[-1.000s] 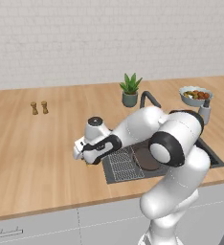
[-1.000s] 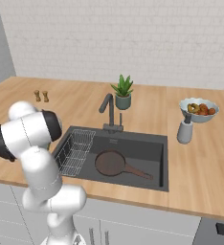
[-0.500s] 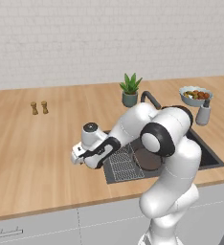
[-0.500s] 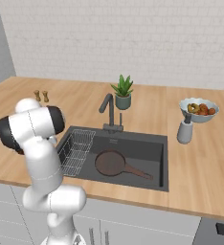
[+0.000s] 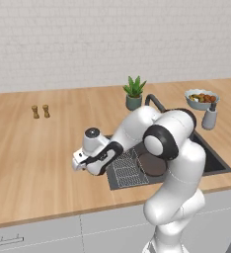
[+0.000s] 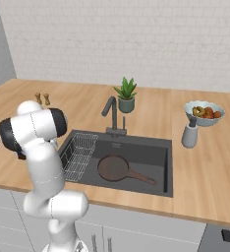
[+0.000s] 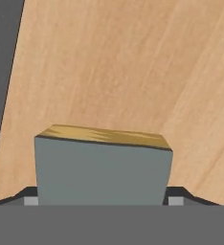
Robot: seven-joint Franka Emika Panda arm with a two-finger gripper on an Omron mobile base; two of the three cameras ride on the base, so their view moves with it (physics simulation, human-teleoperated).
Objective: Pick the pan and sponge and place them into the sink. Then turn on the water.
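Hand view: looked straight onto the sponge (image 7: pixel 102 167), grey-green face toward the camera, yellow edge behind, lying on the wooden table (image 7: pixel 133 72). Saw one dark finger tip (image 7: pixel 178 195) on each side of the block, so hand (image 7: pixel 103 198) spread around sponge, straddling it; could not tell whether the tips touched it or had begun to press, so no grip claimed.

Left base view: found the hand (image 5: pixel 83 164) low over the table just left of the sink (image 5: pixel 213 160), arm folded down toward the near edge.

Right base view: showed the pan (image 6: pixel 113 167) lying flat on the sink floor, handle pointing right, beside the wire rack (image 6: pixel 80 155) at the sink's left end. Faucet (image 6: pixel 110 110) dry, no stream under it.

Judged: pan step done. Sponge step in hand, at the grasp, sponge not yet lifted. Left to do: close on sponge, carry right, drop into sink, then turn on the water.
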